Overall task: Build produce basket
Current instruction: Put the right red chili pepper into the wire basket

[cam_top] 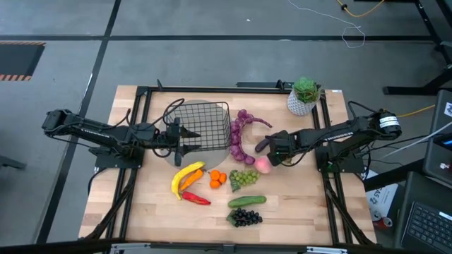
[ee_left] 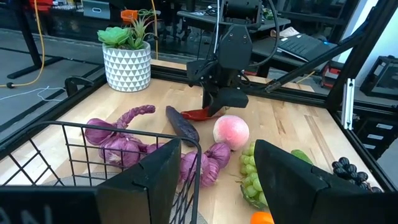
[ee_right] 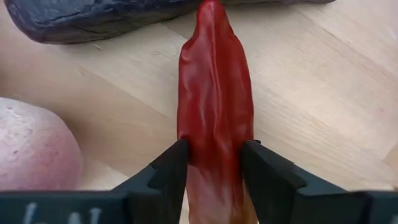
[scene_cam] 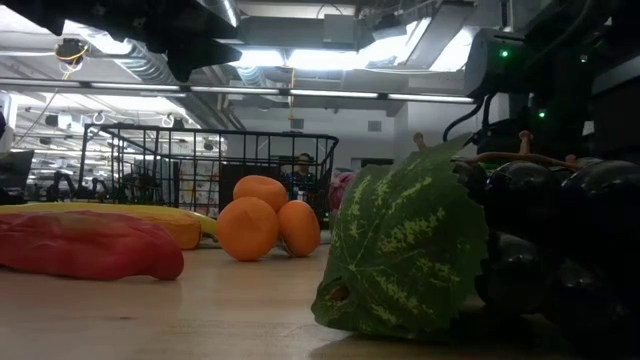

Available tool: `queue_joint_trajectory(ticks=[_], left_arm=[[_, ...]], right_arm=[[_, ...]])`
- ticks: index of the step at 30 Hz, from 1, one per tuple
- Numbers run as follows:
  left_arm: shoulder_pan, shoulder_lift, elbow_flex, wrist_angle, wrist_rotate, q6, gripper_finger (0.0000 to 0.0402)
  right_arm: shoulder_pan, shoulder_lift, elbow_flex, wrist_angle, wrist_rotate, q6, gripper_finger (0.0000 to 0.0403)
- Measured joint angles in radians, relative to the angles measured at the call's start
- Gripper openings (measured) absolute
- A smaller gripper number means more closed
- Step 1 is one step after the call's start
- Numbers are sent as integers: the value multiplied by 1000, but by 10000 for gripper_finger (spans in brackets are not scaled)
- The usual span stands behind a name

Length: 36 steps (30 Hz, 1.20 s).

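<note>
Black mesh basket (cam_top: pixel 201 125): left of centre on table, standing upright; left gripper (cam_top: pixel 185 140) at its left edge, fingers spread, gripping nothing.
step: right gripper (ee_right: pixel 214 163) pinching red chilli (ee_right: pixel 214 106); squeeze fully, lift straight, then carry left.
produce: banana (cam_top: pixel 186 175), oranges (cam_top: pixel 217 178), grapes (cam_top: pixel 244 177) near; purple bulbs (cam_top: pixel 239 137) beside basket.
obstacles: peach (ee_right: pixel 34 149), dark pod (ee_right: pixel 118 17) close by.

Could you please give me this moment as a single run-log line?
right gripper: closing on red chilli beside peach | left gripper: open at basket rim | basket: no produce seen inside
</note>
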Motion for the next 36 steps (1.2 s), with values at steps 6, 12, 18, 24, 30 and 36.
queue_joint_trajectory(ticks=[6,12,18,24,30,36], left_arm=[[0,0,0,0,0,0,199],[0,0,0,0,0,0,199],[0,0,0,-1,0,0,199],[0,0,0,-14,0,0,199],[0,0,0,-29,0,0,199],[0,0,0,-33,0,0,199]], right_arm=[[0,1,0,9,14,67,80],[-1,-10,15,-5,25,34,18],[-1,-25,122,-83,98,-29,11],[-1,-27,189,-144,131,-80,4],[-1,-27,277,-136,211,-176,4],[-1,-27,373,35,281,-400,4]])
